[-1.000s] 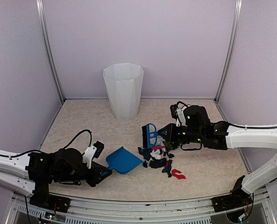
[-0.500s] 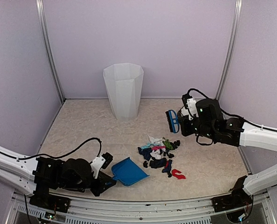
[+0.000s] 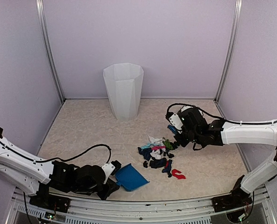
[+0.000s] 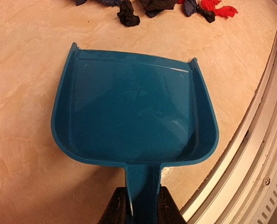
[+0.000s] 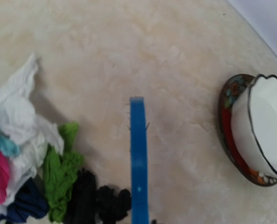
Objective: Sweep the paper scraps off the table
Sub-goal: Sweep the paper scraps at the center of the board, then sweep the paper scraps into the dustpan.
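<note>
The paper scraps (image 3: 158, 153) lie in a mixed pile mid-table, with a red bit (image 3: 178, 174) a little apart. In the right wrist view, white (image 5: 22, 107), green (image 5: 59, 172) and black (image 5: 99, 203) scraps sit left of the blue brush (image 5: 138, 172), seen edge-on. My right gripper (image 3: 175, 127) is shut on the brush just right of the pile; its fingers are out of its wrist view. My left gripper (image 4: 142, 209) is shut on the handle of the blue dustpan (image 4: 134, 107), which rests empty on the table (image 3: 82, 126) left of the pile, mouth toward the scraps (image 4: 128, 13).
A tall white bin (image 3: 123, 91) stands at the back centre. A white scalloped bowl (image 5: 262, 128) on a red patterned plate sits right of the brush. The table's metal front edge (image 4: 264, 140) runs close beside the dustpan (image 3: 130, 177).
The brush left the pile's left side, rose to the right, and has come down just right of the pile. The left arm drew the dustpan back toward the front edge.
</note>
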You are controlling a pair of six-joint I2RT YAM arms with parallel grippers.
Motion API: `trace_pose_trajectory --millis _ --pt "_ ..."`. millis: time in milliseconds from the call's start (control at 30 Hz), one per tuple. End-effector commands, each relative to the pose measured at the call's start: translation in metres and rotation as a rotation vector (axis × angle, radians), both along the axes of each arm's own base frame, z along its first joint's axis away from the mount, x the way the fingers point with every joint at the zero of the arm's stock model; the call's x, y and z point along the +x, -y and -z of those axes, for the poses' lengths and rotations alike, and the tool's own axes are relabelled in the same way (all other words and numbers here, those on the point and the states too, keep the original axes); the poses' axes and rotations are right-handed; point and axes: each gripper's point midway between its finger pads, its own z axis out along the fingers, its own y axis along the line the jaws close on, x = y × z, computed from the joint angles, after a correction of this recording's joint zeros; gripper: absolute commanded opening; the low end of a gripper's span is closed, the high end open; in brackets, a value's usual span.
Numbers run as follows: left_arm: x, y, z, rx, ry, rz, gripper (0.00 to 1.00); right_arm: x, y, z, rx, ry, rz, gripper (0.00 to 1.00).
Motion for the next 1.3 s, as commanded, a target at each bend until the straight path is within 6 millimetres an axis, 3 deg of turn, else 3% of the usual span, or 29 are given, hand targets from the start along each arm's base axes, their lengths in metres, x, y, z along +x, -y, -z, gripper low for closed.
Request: trace_pose_trajectory --millis 0,567,833,1267 --pt "0.010 0.017 -0.010 -0.041 0.008 0.006 0.00 0.009 -0.014 -0.001 -0.057 0.025 -0.093 0.00" --pt "0.015 0.023 0.019 0.029 -0.052 -0.008 0.00 -0.013 -0.060 0.044 -0.126 -0.064 -0.276 0.00" --pt "0.019 0.021 0.026 0.042 -0.069 -0.022 0.00 -0.034 -0.084 0.053 -0.130 -0.110 -0.339 0.00" --pt "0.026 0.020 0.039 0.063 -0.089 -0.053 0.00 -0.082 -0.116 0.049 -0.025 -0.184 -0.432 0.00"
